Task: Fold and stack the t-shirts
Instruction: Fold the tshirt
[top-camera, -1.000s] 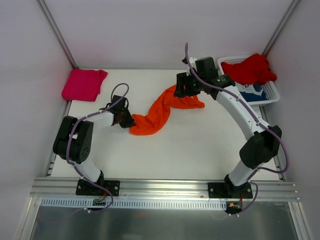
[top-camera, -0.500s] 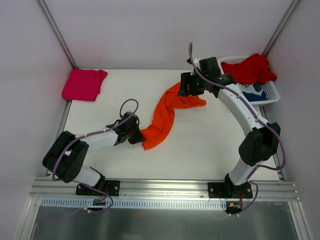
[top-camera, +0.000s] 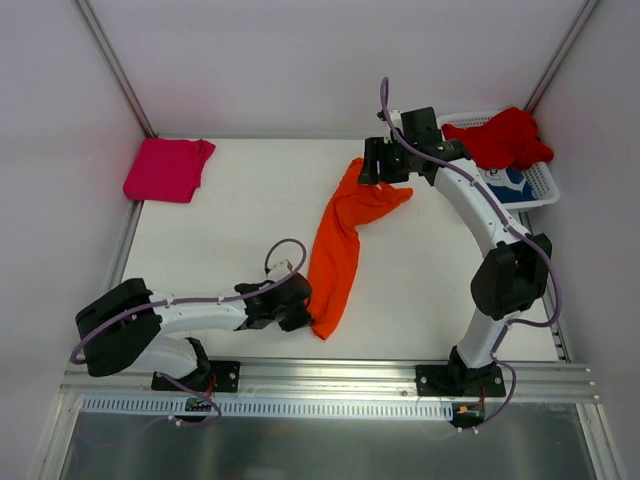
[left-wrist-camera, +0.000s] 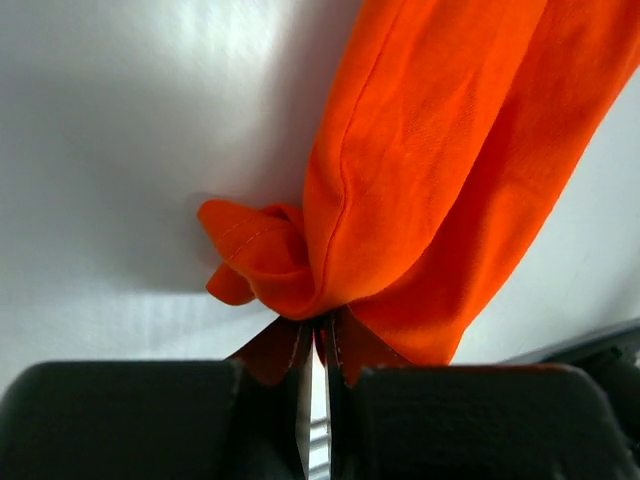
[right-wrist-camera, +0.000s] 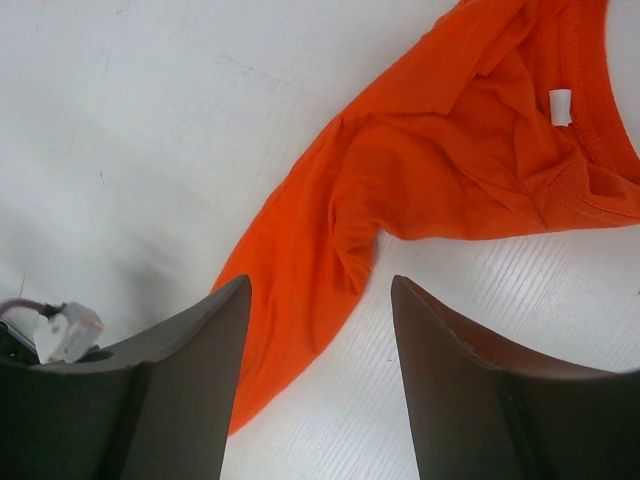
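Orange t-shirt lies strung out mid-table, unfolded. Your left gripper is clamped on its 6 o'clock end; your right gripper hovers over its 12 o'clock end, fingers apart. Magenta t-shirt lies folded at 10 o'clock. Red t-shirt and blue t-shirt sit in the basket at 2 o'clock.

No writing, brand or number can be read in any view. The nearest thing to a label is a small white sewn-in tag inside the neckline of the bright orange cloth t-shirt. In the right wrist view it shows as a plain white rectangle, with no lettering that can be made out. The blue cloth t-shirt in the white plastic lattice basket carries a white print — too small and crumpled to tell whether it holds words.
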